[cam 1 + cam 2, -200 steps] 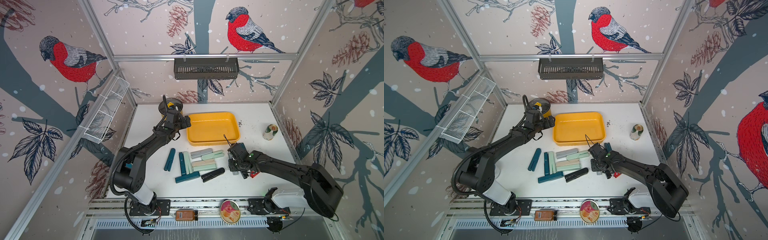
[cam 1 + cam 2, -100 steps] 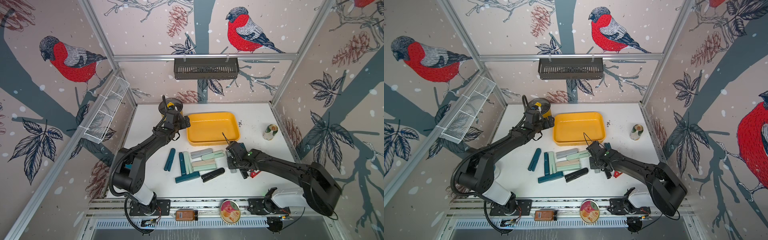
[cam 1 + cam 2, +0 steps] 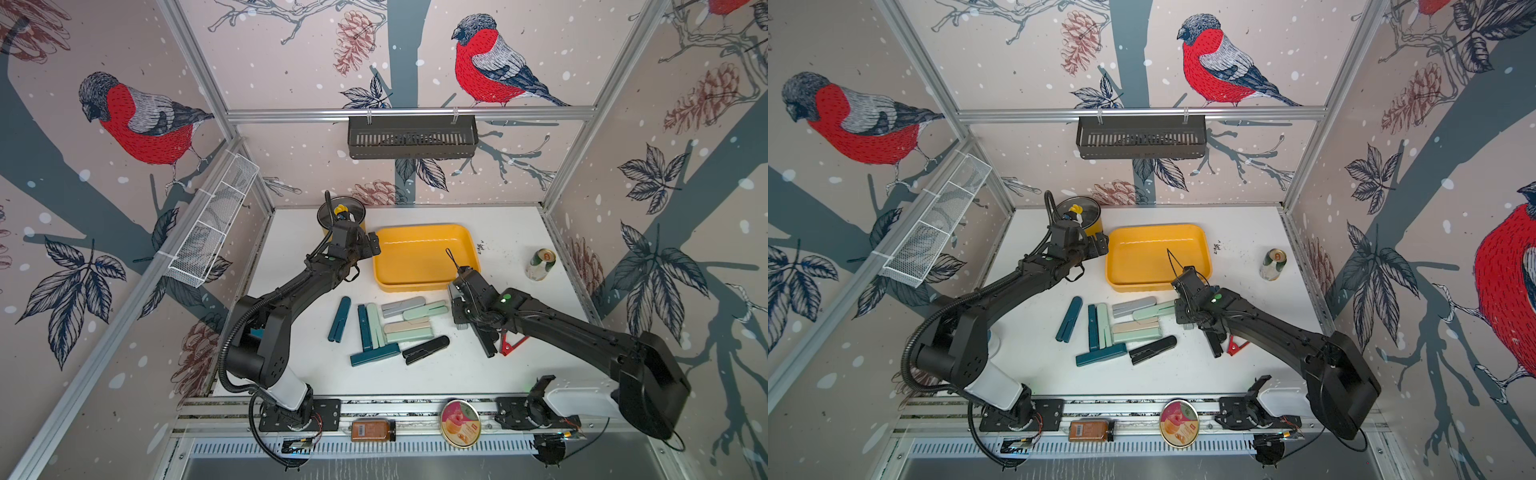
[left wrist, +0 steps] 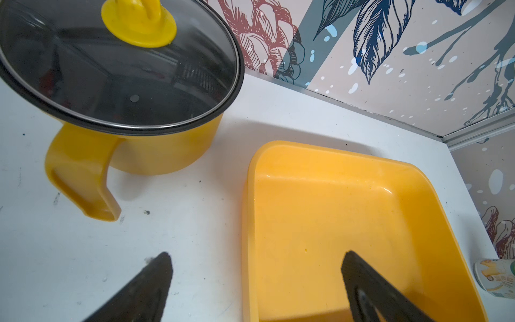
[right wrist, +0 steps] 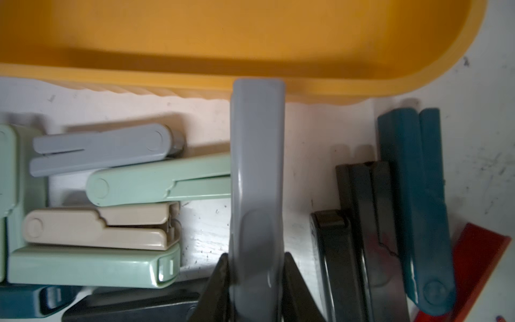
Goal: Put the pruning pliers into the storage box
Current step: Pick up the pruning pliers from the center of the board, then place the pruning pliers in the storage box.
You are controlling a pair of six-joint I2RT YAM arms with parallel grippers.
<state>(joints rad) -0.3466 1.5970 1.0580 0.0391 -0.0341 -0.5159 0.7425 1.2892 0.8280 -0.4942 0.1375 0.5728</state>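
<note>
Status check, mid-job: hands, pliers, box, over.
Left hand open above storage box rim. Right hand shut on grey pliers, tip toward box. Other pliers on table, none in box.

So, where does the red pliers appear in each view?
Both top views: red pliers on the table, close beside the right arm.
Left wrist: not in it.
Right wrist: red pliers cut by the frame edge, beside teal pliers.
Shared landmark: yellow storage box, in all four.
</note>
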